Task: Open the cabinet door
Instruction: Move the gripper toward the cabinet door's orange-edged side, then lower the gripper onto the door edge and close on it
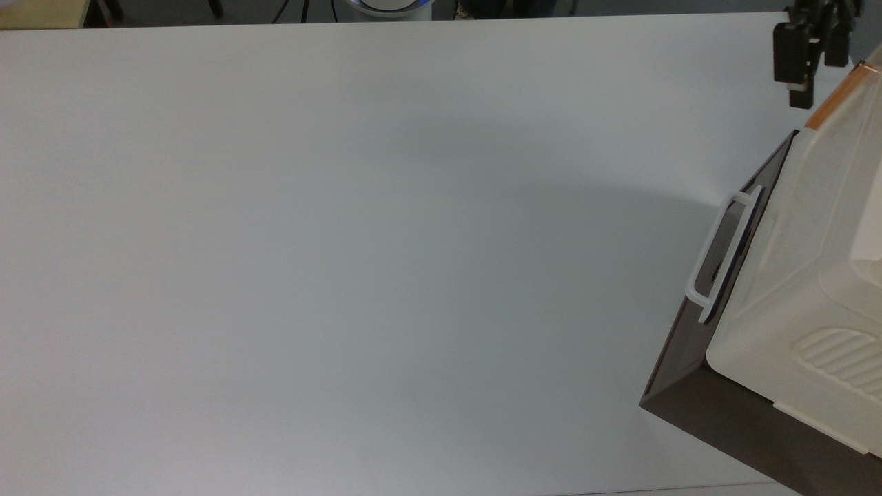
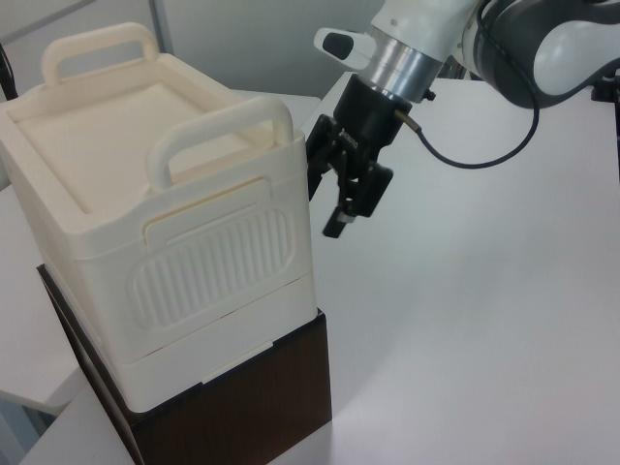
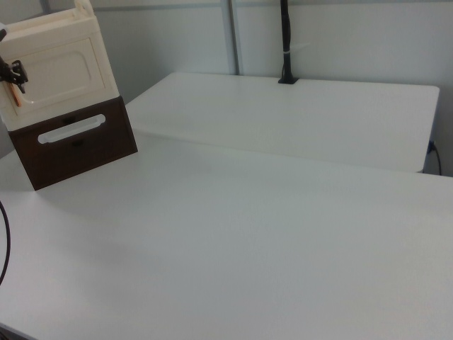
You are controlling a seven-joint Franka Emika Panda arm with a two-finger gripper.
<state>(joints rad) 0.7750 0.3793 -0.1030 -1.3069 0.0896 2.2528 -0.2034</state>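
White desk [image 1: 344, 241] carried everything. Cream box [image 2: 155, 223] sat stacked on a dark brown base [image 2: 242, 407], at the top view's right edge. The brown panel with white loop handle [image 3: 71, 129] was below the cabinet door [image 3: 60, 71], which faced the open desk in the right view, flush with the box. Its orange-brown bar handle [image 1: 837, 96] ran along the door's edge nearest the arm. Gripper [image 2: 334, 189] hung just beside that corner of the box, pointing down. Jaws stood apart, nothing between them; contact with the handle couldn't be told.
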